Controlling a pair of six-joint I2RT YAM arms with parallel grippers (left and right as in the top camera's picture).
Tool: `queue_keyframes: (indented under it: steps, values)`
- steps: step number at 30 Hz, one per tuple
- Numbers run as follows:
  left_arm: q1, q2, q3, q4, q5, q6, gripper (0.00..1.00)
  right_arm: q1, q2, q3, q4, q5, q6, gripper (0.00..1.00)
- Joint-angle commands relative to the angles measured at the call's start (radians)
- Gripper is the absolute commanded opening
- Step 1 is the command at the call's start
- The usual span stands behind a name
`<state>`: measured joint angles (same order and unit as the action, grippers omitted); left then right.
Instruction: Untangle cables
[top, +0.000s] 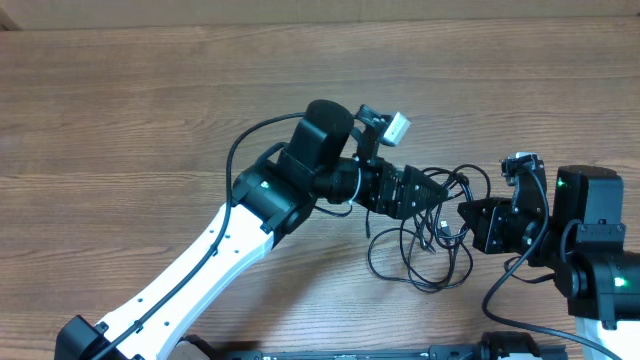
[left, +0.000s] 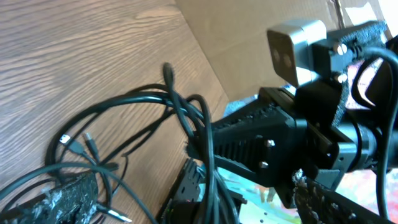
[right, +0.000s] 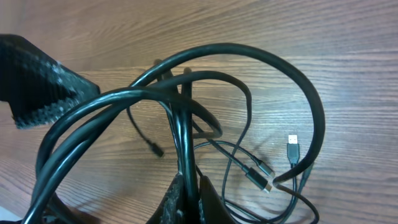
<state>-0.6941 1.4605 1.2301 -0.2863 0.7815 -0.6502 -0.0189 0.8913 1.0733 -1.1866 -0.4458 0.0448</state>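
The cables (top: 425, 262) are a bunch of thin black cords looped on the wooden table between my two arms. In the right wrist view, my right gripper (right: 194, 200) is shut on a couple of cable strands (right: 185, 155) that rise straight up from its fingers. Loops (right: 267, 68) and small plug tips (right: 292, 149) spread beyond them. My left gripper (left: 193, 205) stands wide open, one textured finger (left: 62, 199) at the lower left and the other far right. Cable loops (left: 124, 102) pass between the fingers without being pinched. From overhead the left gripper (top: 432, 192) sits close to the right gripper (top: 462, 218).
The wooden table (top: 120, 110) stretches left and back. A cardboard wall (left: 249, 37) stands behind the table. The black body of the right arm (left: 261, 143) and its camera (left: 297, 50) fill the left wrist view's right side. The right arm's base (top: 600, 270) is at the right edge.
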Motion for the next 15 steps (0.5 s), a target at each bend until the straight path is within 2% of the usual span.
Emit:
queue_keyframes:
  steps: [1, 8, 12, 15]
  values:
    - [-0.032, -0.009, 0.016, 0.014, -0.024, 0.027, 1.0, -0.002, -0.004, -0.006, 0.024, -0.048, -0.009, 0.04]
    - [-0.069, -0.009, 0.016, 0.014, -0.084, 0.025, 0.98, -0.002, -0.004, -0.006, 0.04, -0.125, -0.01, 0.04]
    - [-0.071, -0.009, 0.016, 0.015, -0.087, 0.026, 0.81, -0.002, -0.004, -0.006, 0.048, -0.126, -0.009, 0.04]
    - [-0.071, -0.009, 0.016, 0.015, -0.088, 0.025, 0.53, -0.002, -0.004, -0.006, 0.046, -0.126, -0.009, 0.04]
